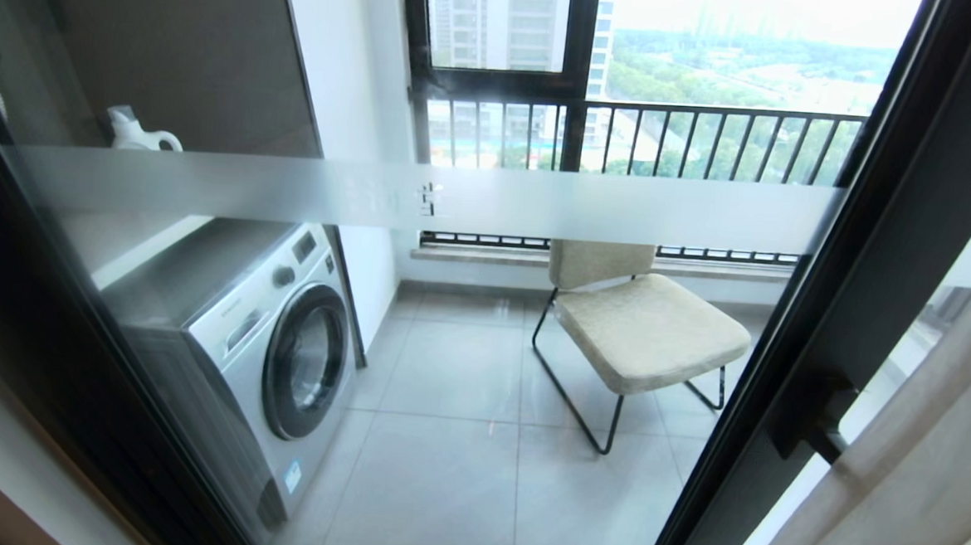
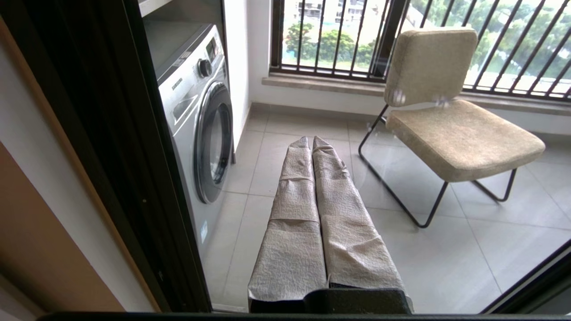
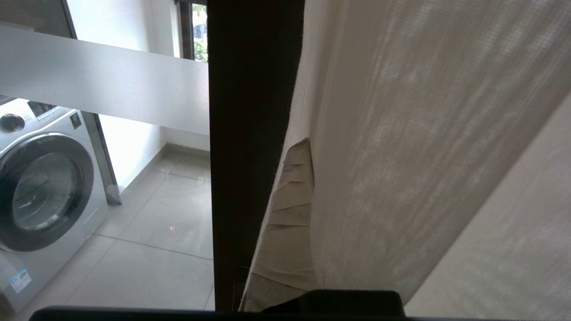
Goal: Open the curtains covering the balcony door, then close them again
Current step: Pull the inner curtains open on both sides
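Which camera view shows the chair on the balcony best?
The left wrist view: the chair appears whole, with seat, backrest and black legs. The head view shows it too, but the frosted band crosses its backrest. The right wrist view shows none of it.

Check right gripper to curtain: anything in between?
Nothing visible. In the right wrist view the right gripper is shut on the curtain edge, cloth covering one finger, beside the black door frame. The left gripper is shut and empty, away from the curtain.
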Robot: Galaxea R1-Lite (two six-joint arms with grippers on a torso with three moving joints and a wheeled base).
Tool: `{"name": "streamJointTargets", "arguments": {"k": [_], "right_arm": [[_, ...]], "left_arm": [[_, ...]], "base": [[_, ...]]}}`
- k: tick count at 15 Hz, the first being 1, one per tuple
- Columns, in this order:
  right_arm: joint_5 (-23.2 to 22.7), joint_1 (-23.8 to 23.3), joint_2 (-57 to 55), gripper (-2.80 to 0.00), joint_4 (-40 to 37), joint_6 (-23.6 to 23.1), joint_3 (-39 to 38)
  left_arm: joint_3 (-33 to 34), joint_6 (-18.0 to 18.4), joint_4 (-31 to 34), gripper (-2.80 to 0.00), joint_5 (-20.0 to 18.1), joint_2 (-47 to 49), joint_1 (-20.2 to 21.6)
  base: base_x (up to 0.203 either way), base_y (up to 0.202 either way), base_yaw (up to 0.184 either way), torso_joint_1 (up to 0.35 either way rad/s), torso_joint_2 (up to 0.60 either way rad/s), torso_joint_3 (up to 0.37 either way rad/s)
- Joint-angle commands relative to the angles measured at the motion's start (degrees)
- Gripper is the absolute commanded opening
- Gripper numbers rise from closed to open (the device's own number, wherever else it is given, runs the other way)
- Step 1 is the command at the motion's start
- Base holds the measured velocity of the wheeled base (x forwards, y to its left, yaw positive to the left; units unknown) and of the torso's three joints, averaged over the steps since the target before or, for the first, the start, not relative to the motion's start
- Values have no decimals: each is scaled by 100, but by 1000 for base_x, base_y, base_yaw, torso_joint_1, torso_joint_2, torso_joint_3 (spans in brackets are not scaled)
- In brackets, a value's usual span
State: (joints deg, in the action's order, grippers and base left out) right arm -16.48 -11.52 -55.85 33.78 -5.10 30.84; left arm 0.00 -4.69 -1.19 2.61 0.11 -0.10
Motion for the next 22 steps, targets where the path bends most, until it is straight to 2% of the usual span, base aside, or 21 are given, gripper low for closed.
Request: {"name": "streamJointTargets", "arguments": {"k": [1,22], "right_arm": [[-13,1,45,-280,14,0,-5],[22,-35,21,-280,32,220,-17]], "left_arm": [[0,-5,-4,-280,3,-2,1],[0,-14,-4,-280,3,-2,0]], "base": [[0,0,0,0,0,0],[0,0,0,0,0,0]]}}
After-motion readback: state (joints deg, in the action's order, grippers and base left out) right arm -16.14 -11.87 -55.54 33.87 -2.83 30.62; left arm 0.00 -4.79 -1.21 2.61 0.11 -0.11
